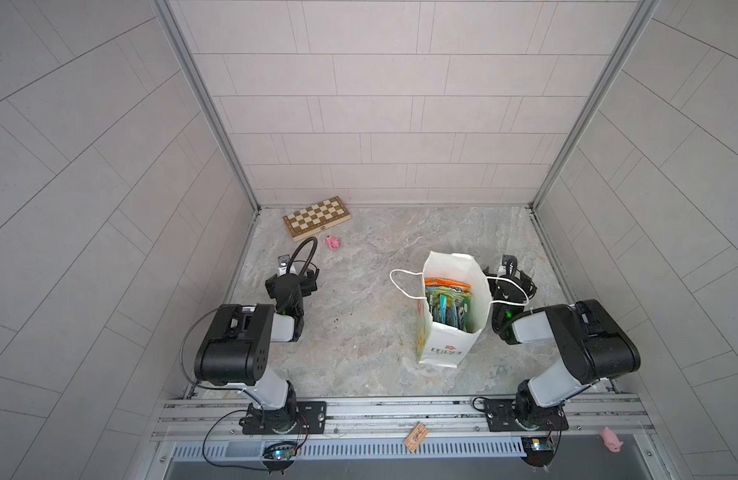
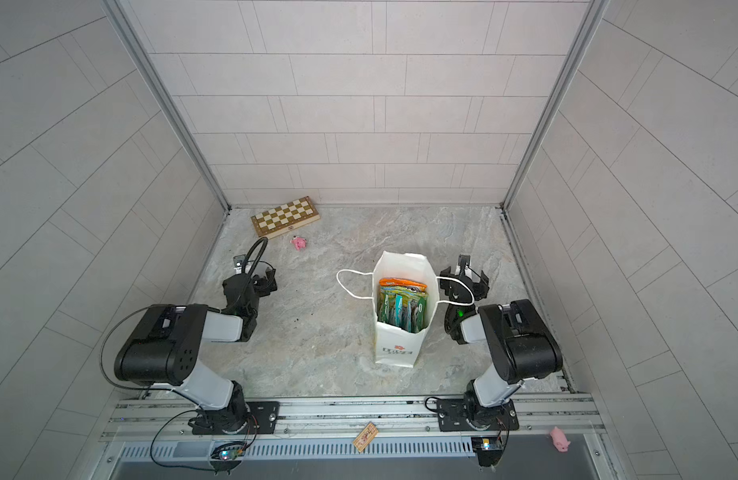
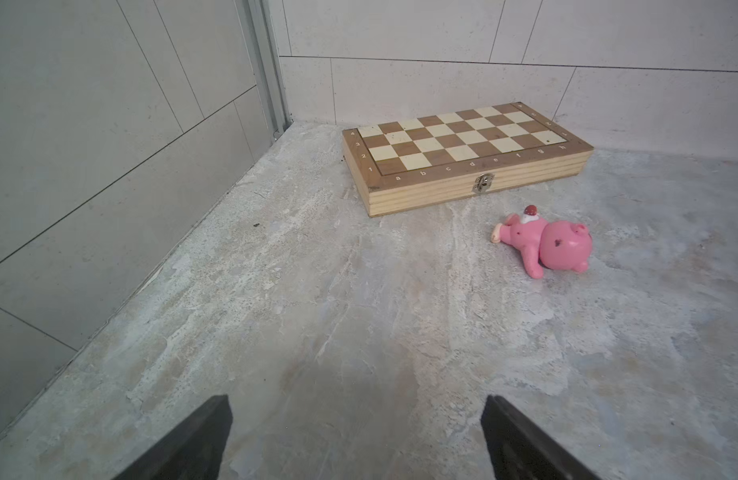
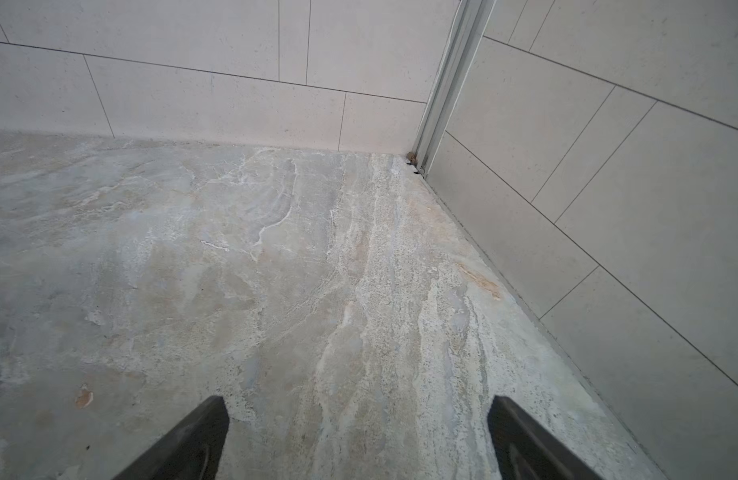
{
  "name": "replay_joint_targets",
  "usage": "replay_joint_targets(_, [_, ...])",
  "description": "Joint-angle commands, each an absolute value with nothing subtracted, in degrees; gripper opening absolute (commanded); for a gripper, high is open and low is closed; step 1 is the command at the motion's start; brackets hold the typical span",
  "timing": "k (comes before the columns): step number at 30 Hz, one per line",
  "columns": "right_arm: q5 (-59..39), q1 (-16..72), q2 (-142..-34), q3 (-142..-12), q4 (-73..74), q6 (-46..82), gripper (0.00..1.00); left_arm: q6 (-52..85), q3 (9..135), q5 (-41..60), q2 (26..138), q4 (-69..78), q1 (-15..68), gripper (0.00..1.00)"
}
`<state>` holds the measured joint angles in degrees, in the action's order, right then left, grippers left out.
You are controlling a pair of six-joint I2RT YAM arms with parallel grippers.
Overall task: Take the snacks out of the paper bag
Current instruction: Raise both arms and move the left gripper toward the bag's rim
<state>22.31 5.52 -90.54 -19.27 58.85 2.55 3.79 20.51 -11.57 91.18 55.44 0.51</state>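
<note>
Left jaws, right jaws wide apart, empty; snacks [image 1: 448, 302] inside paper bag [image 1: 441, 337]; chessboard [image 3: 462, 141] lettered a-h.

**Open floor left of the bag, cluttered far corner**

The stone table [image 1: 359, 332] lies bare left of the paper bag [image 1: 442, 347]. The bag's mouth gapes upward, packed tight with snacks [image 1: 448, 303]. Its cord handles [image 1: 395, 284] loop out on either side, one across the right gripper [image 4: 356, 405]. A chessboard [image 1: 317, 217] and pig toy [image 1: 332, 242] crowd the far left corner.

Black-grey left arm [image 1: 234, 345] and right arm [image 1: 587, 345] folded, elbows high. Black left tool [image 3: 356, 401]: jaws wide apart, empty, low by table [image 1: 359, 332] left edge. Black right tool [image 4: 357, 400] same, right edge.
</note>
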Motion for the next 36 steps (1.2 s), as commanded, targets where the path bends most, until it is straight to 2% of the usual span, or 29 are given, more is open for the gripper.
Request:
replay_joint_targets(1, [23.2, 5.8, -90.88, -19.61, 58.78, 1.93, 0.99, 3.08, 21.17, -11.38, 90.61, 55.33, 0.79, 1.0])
replay_joint_targets(7, [23.29, 5.8, -90.97, -19.74, 58.66, 1.86, 0.99, 1.52, 22.37, -7.71, 90.74, 53.15, 0.87, 1.0])
replay_joint_targets(18, [23.37, 5.75, -90.88, -19.66, 58.8, 1.94, 0.99, 1.58, 22.11, -7.51, 90.62, 53.47, 0.76, 1.0])
replay_joint_targets(24, [24.0, 5.8, -88.34, -17.91, 59.79, 2.62, 0.99, 3.74, 17.05, -13.82, 87.19, 61.09, 0.87, 1.0])
replay_joint_targets(27, [24.9, 6.37, -85.67, -18.41, 57.19, 1.55, 0.99, 4.7, 18.5, -18.99, 79.97, 51.15, 1.45, 1.0])
replay_joint_targets(29, [26.22, 6.52, -82.03, -18.59, 53.4, 1.83, 0.99, 5.61, 22.16, -24.6, 74.27, 39.55, 3.34, 1.0])
replay_joint_targets(31, [27.27, 6.59, -79.03, -19.02, 49.98, 2.47, 0.99, 13.56, 26.98, -26.06, 69.58, 25.34, 3.76, 1.0])
replay_joint_targets(36, [29.82, 6.59, -70.67, -22.63, 30.99, 9.14, 0.99, 27.59, 40.02, -9.7, 63.03, 0.84, 5.95, 1.0])
